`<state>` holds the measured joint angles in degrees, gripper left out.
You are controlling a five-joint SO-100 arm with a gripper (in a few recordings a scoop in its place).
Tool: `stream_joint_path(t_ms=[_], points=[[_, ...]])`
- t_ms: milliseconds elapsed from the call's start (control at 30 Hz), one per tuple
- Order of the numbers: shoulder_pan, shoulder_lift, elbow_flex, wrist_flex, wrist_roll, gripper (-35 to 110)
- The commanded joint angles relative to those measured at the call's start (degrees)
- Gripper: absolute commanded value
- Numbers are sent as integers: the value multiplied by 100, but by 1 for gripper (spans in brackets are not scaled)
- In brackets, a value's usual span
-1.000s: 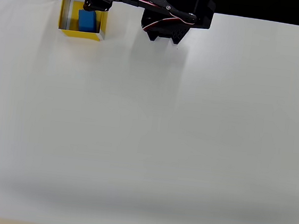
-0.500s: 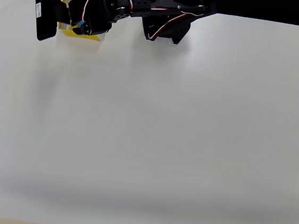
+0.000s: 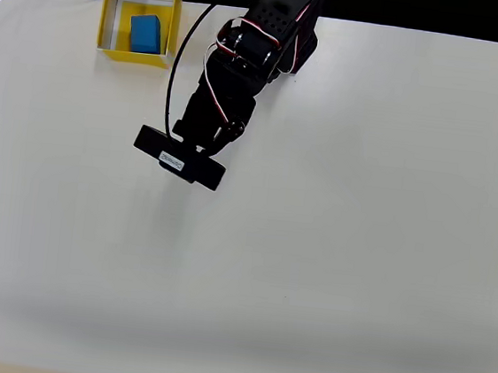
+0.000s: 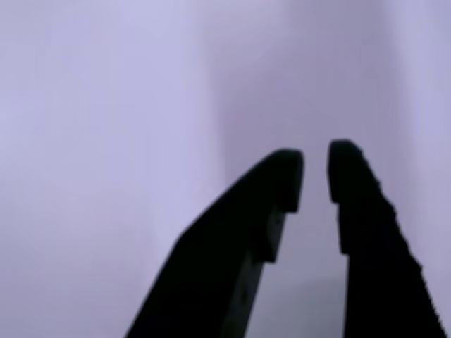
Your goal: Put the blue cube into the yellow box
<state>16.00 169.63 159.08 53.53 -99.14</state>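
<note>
Overhead view: the blue cube (image 3: 145,33) lies inside the yellow box (image 3: 111,19), resting on the box floor toward the right wall. The box sits at the top-left corner of the white counter (image 3: 312,264).

Change from the earlier frames: half a second ago the arm was stretched over the box and covered most of it. The arm (image 3: 243,70) has since swung away and now reaches down and to the right of the box, well apart from it, with the wrist camera housing (image 3: 179,157) over bare counter. The box and cube are now fully exposed; neither has shifted since one second ago.

Wrist view: the gripper (image 4: 315,176) is empty. Its fingers (image 4: 282,190) are nearly together, separated by a narrow gap, above plain counter surface.
</note>
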Motion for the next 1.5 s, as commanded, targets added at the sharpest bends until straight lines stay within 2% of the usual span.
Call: stream_joint_path(t_ms=[0, 167, 400, 733, 1467], points=[[-571, 800, 826, -396, -167, 0], [-1125, 1758, 2030, -439, -97, 0], [-1714, 2188, 2109, 773, 141, 0], [-1837, 2206, 2109, 2435, 510, 0], [-1670, 2180, 2109, 2426, 703, 2]])
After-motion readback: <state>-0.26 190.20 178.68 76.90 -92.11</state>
